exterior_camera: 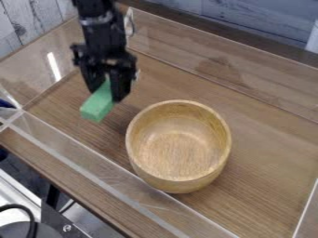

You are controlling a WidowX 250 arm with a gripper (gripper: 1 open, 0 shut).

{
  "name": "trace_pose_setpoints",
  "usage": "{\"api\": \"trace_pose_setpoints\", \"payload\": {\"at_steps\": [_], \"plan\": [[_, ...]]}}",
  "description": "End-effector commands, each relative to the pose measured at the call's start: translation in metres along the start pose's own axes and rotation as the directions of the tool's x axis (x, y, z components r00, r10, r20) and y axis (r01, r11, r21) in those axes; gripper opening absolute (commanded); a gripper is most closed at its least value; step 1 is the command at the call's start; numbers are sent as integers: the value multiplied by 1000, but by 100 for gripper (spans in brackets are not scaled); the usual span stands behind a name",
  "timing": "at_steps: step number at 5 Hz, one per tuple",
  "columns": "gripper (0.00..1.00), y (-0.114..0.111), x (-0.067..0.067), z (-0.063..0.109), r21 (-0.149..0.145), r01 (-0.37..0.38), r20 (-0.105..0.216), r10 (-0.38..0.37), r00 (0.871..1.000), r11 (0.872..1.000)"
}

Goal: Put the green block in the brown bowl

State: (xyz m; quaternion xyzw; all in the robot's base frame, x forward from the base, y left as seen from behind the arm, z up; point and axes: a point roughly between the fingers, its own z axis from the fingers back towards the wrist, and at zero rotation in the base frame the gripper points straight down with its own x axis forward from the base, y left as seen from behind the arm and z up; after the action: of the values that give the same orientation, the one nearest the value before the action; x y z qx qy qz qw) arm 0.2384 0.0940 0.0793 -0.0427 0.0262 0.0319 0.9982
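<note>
Wood-grain tabletop (248,84), enclosed by low clear plastic walls (62,153); pale boards visible at upper left of frame. Gripper (110,91), pointing down at upper left, is clamped on the green block (99,105), which hangs tilted below the fingers, clear of the surface. Brown bowl (179,146) sits empty at centre-right, near the block but apart from it. Step in hand, by judgement: carrying. Next move calls for travel toward lower right until the block is over the bowl's hollow, then lowering and release.
</note>
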Motion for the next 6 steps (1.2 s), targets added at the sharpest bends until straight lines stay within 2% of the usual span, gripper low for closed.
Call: {"api": "trace_pose_setpoints", "payload": {"at_steps": [1,2,3,4,6], "plan": [[0,-21,14,39,0,12,85,-12,996,1000],[0,-50,18,43,-13,43,82,-42,996,999],[0,-82,18,38,-16,80,76,-78,994,997],[0,-103,14,30,-15,114,67,-113,991,993],[0,-111,-3,8,-1,149,23,-149,989,989]]}}
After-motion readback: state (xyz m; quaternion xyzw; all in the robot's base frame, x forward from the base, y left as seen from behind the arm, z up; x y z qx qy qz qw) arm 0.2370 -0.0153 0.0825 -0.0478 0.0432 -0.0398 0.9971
